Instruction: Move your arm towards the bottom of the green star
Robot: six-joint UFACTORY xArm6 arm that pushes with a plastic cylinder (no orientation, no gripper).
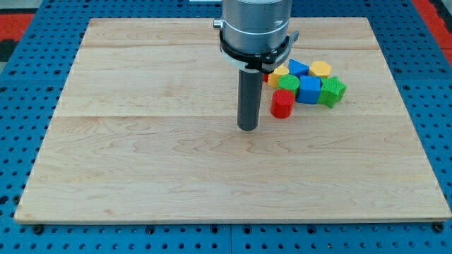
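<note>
The green star [331,92] lies at the right end of a tight cluster of blocks in the upper right part of the wooden board [141,176]. My tip [248,128] rests on the board to the left of and below the cluster, well apart from the star. The nearest block to my tip is a red cylinder [282,104], just to its upper right and not touching it. A blue cube [309,89] sits between the red cylinder and the green star.
The cluster also holds a round green block [287,83], a blue block [298,68], a yellow block [320,68] and another yellow block [277,75], partly hidden by the arm's housing [254,28]. A blue pegboard [28,85] surrounds the board.
</note>
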